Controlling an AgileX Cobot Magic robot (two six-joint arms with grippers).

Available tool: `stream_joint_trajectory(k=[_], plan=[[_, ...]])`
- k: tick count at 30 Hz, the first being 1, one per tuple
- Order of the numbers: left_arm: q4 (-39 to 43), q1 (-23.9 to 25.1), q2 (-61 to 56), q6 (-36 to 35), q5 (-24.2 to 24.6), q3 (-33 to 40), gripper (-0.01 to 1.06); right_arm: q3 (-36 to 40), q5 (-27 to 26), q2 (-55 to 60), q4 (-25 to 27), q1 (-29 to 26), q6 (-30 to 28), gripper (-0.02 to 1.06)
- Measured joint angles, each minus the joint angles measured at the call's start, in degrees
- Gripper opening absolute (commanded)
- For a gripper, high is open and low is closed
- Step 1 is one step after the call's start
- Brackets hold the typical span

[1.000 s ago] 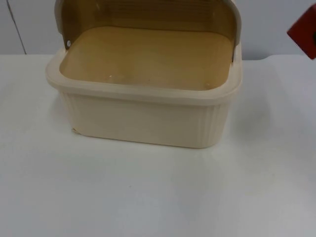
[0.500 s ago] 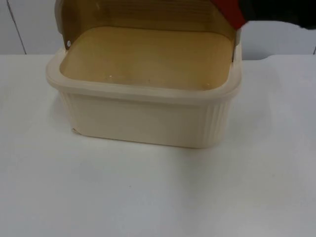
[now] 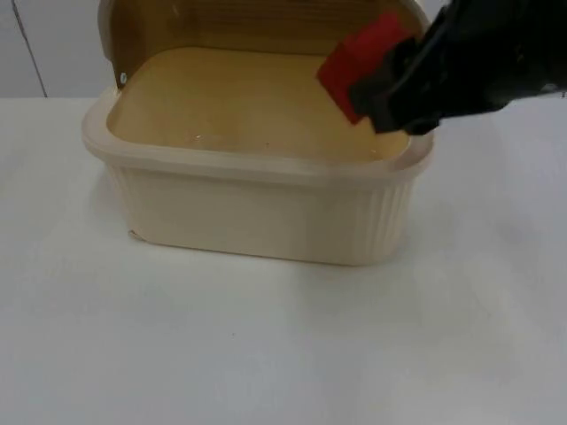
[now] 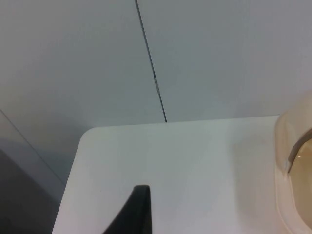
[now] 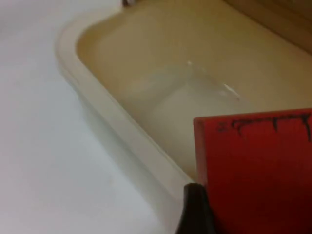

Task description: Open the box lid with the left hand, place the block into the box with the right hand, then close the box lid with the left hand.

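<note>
The cream box (image 3: 257, 168) stands at the back of the white table with its brownish lid (image 3: 266, 22) swung up and back. Its inside is bare. My right gripper (image 3: 385, 84) reaches in from the right, shut on a red block (image 3: 359, 57) that hangs tilted above the box's right half. In the right wrist view the red block (image 5: 258, 170) is close, above the box's rim (image 5: 112, 117) and its bare floor. My left gripper (image 4: 140, 212) waits over the table's far left corner, away from the box's edge (image 4: 292, 161).
The grey partition wall (image 4: 146, 58) rises just behind the box. The table's left edge and rounded corner (image 4: 85, 139) lie near the left gripper. Open white table (image 3: 266, 345) stretches in front of the box.
The right arm has swung in from the upper right with the red block, moving left and down until the block hangs over the box's right half. The box and lid have stayed still.
</note>
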Motion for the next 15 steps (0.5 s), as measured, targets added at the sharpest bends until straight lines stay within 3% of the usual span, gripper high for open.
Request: stream_joint_trajectory(k=[6,15], plan=[[0.00,0.00,0.00,0.00,0.00,0.00,1.05,-5.24,-4.84,9.28,0.00,0.00,0.00,0.00],[0.00,0.00,0.00,0.00,0.00,0.00,1.05,-13.84,-6.35,18.72,0.80,0.00,0.00,0.00]])
